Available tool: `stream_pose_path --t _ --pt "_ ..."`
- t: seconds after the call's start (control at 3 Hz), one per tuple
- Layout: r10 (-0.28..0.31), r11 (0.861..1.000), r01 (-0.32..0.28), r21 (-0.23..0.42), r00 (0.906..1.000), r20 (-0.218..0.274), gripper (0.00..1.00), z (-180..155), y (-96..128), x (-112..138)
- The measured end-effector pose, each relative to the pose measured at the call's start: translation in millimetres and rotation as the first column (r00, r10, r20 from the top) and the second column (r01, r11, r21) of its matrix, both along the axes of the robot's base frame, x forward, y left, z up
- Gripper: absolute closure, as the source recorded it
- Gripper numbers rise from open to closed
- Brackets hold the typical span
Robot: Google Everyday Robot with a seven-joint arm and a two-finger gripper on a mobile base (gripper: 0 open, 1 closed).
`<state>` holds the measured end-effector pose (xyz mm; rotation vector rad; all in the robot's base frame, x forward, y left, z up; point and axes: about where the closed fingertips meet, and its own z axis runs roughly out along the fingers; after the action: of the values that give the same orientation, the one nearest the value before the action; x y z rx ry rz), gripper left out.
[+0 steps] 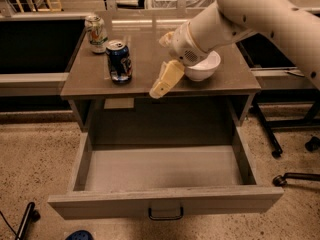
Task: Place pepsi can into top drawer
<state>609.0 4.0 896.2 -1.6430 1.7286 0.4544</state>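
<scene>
The pepsi can (119, 61), dark blue with a silver top, stands upright at the left front of the table top (145, 44). My gripper (159, 66) hangs over the table's front middle, to the right of the can and apart from it. It is open and empty, with one pale finger (166, 79) pointing down-left toward the table's front edge. The top drawer (165, 200) is pulled out below the table, its pale grey inside is bare, and a dark handle (165, 215) sits on its front panel.
A pale green-white can (96, 33) stands behind the pepsi can at the table's back left. A white bowl (205, 67) sits right of the gripper, partly behind my arm (260, 14). Chair bases and casters (292, 149) stand on the floor at right.
</scene>
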Motion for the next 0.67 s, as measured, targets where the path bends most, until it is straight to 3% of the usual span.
stream_pose_path --t 0.33,0.67 --pt "-0.039 0.999 0.039 0.003 0.9992 0.010 0.00 -5.0 4.8 10.0" --pt "-0.039 0.997 0.036 0.069 0.9987 0.032 0.00 -4.9 47.1 41.9"
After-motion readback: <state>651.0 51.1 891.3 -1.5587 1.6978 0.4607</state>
